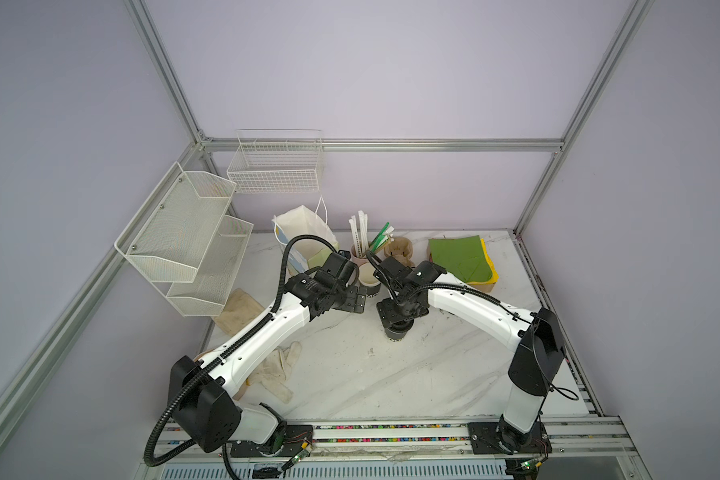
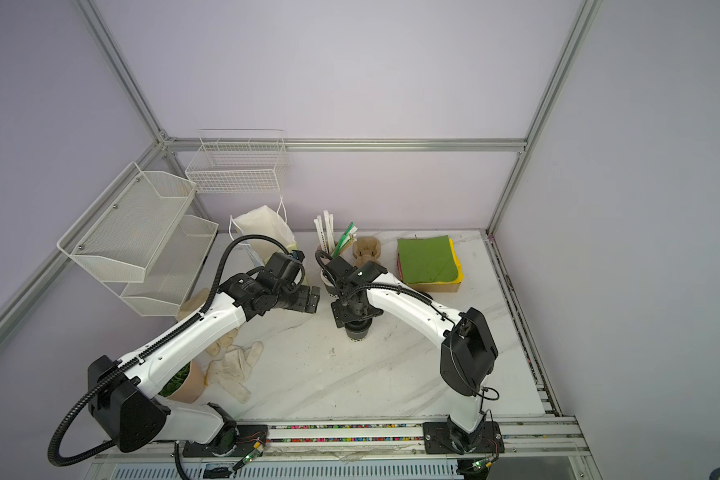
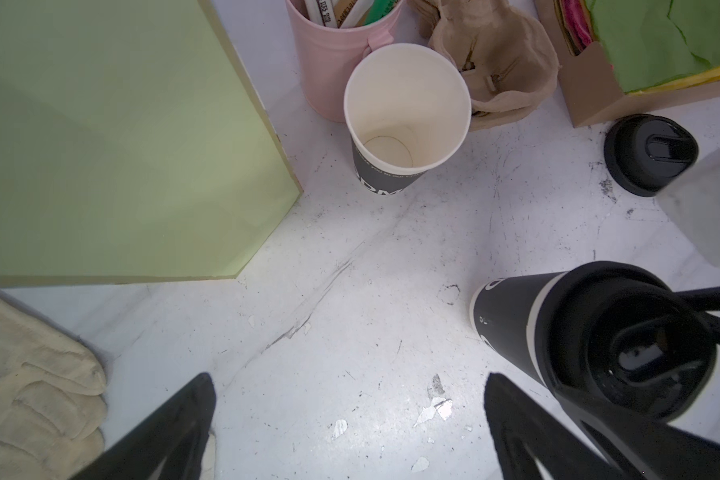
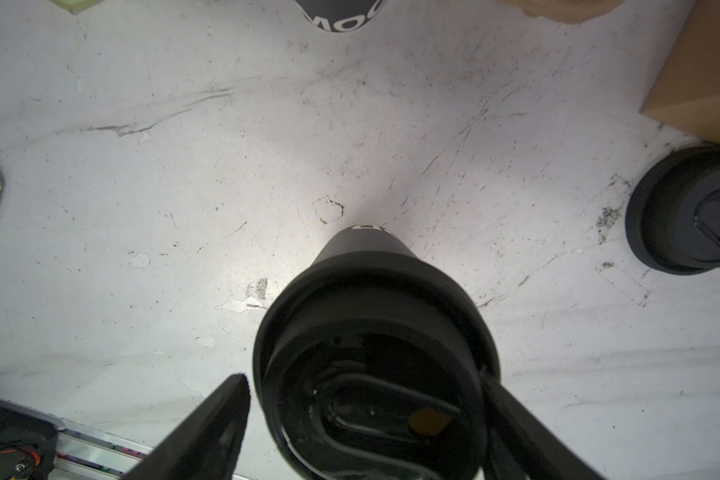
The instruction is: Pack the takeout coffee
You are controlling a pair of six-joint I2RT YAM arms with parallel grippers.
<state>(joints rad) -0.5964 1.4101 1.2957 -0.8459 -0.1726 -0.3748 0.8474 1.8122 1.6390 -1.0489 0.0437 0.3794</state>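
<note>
The takeout coffee (image 1: 398,333) (image 2: 358,333) is a black paper cup with white lettering and a black lid, standing on the marble table near the middle. My right gripper (image 1: 398,321) (image 4: 362,376) points down over it, open, its fingers on either side of the lid (image 4: 375,353). One finger (image 4: 225,415) stands a slim gap off the lid; the other finger lies against the rim. My left gripper (image 1: 356,301) (image 3: 350,415) hangs open over bare table just left of the cup (image 3: 558,332), with nothing between its fingers.
A lidless black cup (image 3: 406,108) stands by the pink cup of straws (image 3: 333,62) and a cardboard cup holder (image 3: 499,62). A loose black lid (image 4: 686,212) lies nearby. The white paper bag (image 1: 304,232), napkin box (image 1: 460,257), gloves (image 1: 279,365) and wire racks (image 1: 184,237) ring the area.
</note>
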